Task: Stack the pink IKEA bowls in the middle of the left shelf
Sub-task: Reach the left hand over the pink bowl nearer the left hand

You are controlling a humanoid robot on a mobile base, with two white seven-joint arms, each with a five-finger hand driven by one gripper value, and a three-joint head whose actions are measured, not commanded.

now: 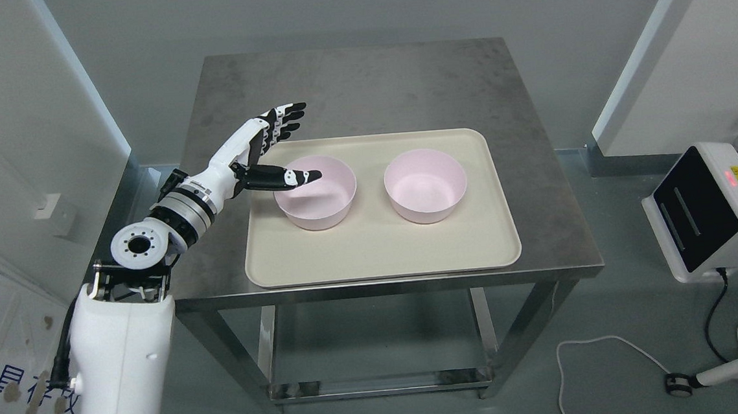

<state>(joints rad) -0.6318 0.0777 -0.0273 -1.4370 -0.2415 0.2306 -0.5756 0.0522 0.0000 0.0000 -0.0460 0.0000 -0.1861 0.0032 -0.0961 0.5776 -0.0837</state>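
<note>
- We see the left hand (267, 150), white with black fingertips, spread wide left of centre and holding nothing; its thumb reaches over the rim of the nearer bowl.
- That left pale pink round plastic bowl (317, 193) sits upright and empty; whether the thumb touches it we cannot tell.
- A matching right pink bowl (425, 185) stands beside it, apart.
- Both rest on a beige rectangular plastic tray (378, 252) on a grey steel table (360, 84).
- The table's lower shelf is partly hidden.
</note>
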